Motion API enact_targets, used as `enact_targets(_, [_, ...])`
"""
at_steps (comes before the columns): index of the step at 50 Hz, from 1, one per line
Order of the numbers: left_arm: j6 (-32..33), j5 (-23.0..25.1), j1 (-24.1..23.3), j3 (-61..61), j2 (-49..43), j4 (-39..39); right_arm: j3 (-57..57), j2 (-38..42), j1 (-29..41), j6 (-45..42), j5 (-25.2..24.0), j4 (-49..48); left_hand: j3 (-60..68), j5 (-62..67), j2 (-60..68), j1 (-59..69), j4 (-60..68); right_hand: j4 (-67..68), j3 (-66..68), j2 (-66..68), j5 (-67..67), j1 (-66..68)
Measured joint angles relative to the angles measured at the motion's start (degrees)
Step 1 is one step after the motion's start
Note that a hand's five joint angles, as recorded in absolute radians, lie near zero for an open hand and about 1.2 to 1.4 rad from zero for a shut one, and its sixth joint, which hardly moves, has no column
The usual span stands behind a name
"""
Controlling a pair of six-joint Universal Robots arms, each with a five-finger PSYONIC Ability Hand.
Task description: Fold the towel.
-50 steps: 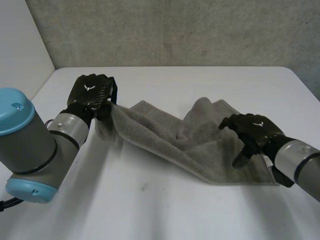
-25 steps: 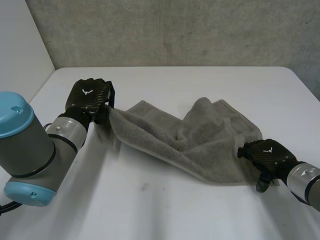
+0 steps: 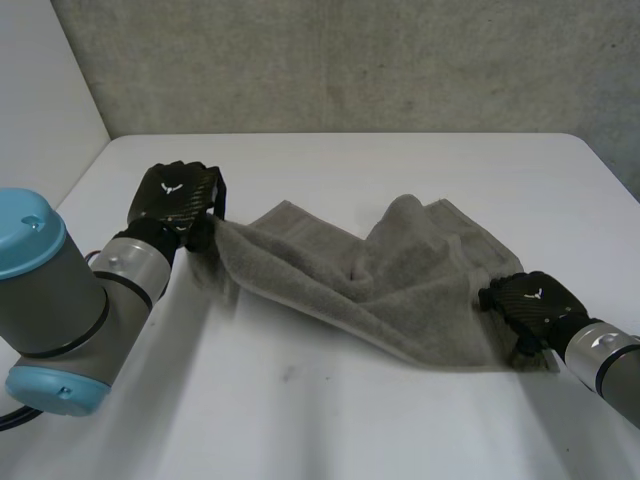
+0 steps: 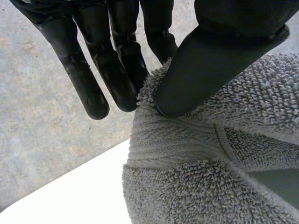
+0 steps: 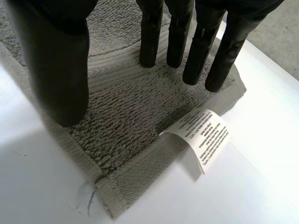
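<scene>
- R hand (image 3: 530,303) nearest, over the towel (image 3: 400,285)'s near right corner; fingers (image 5: 150,37) straight, tips down at the cloth, nothing gripped.
- White care label (image 5: 203,136) sticks out from that corner onto the table (image 3: 300,400) (print too small to read).
- Towel lies rumpled across mid table, w/ a fold humped up in its middle.
- L hand (image 3: 178,192) farther back at the towel's left corner, holding it up off the table; thumb (image 4: 210,70) pinches the hem against straight fingers.
- Grey wall (image 3: 350,60) behind.
</scene>
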Motion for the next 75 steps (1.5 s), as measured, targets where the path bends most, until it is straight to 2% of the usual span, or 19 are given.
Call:
enact_targets(13, [0.0,0.0,0.1,-0.1,0.0,0.0,1.1,-2.4,-2.1,0.0,-0.5,2.9,0.0,0.0,0.0,0.0,0.0,-2.1,-2.1,-1.7,-3.1,-1.6])
enact_targets(26, [0.0,0.0,0.1,-0.4,0.0,0.1,1.1,-0.8,-2.4,-0.2,-1.0,2.6,0.0,0.0,0.0,0.0,0.0,-2.1,-2.1,-1.7,-2.9,-1.6])
enact_targets(32, [0.0,0.0,0.0,-0.4,0.0,0.1,0.1,0.9,-2.1,-0.3,-0.9,2.3,0.0,0.0,0.0,0.0,0.0,1.1,1.1,1.0,1.9,1.4])
enact_targets(40, [0.0,0.1,0.1,-0.4,0.0,0.2,-2.1,1.9,-1.8,0.1,-0.8,2.0,0.0,0.0,0.0,0.0,0.0,13.2,13.3,13.4,8.5,13.4])
enact_targets(45, [0.0,0.0,0.1,-0.4,0.0,0.2,-3.4,2.3,-1.6,0.3,-0.7,2.0,0.0,0.0,0.0,0.0,0.0,13.9,14.0,13.8,14.0,14.1])
enact_targets(56, [0.0,0.0,0.1,-0.4,0.0,0.2,-4.6,2.8,-1.3,0.5,-0.7,2.1,0.0,0.0,0.0,0.0,0.0,14.2,14.5,14.1,14.6,14.4])
enact_targets(59, [0.0,0.0,0.1,-0.4,0.0,0.2,-4.7,2.8,-1.3,0.5,-0.7,2.1,0.0,0.0,0.0,0.0,0.0,19.2,19.2,19.3,19.3,19.2])
enact_targets(61, [0.0,0.0,0.1,-0.4,0.0,0.2,-4.8,2.7,-1.3,0.6,-0.7,2.1,0.0,0.0,0.0,0.0,0.0,26.1,26.2,26.4,26.8,27.0])
enact_targets(63, [0.0,0.0,0.1,-0.4,0.0,0.2,-5.0,2.4,-1.3,0.6,-0.7,2.2,0.0,0.0,0.0,0.0,0.0,39.5,39.3,39.9,40.5,40.0])
enact_targets(66, [0.0,0.0,0.1,-0.4,0.0,0.2,-5.3,1.7,-1.3,0.7,-0.7,2.3,0.0,0.0,0.0,0.0,0.0,48.0,47.7,48.0,49.3,48.5])
enact_targets(75, [0.2,0.1,0.0,-0.8,0.3,0.0,-5.8,-6.4,-1.5,0.9,-0.4,3.7,0.0,0.0,0.0,0.0,0.0,49.7,49.5,48.5,50.5,48.9])
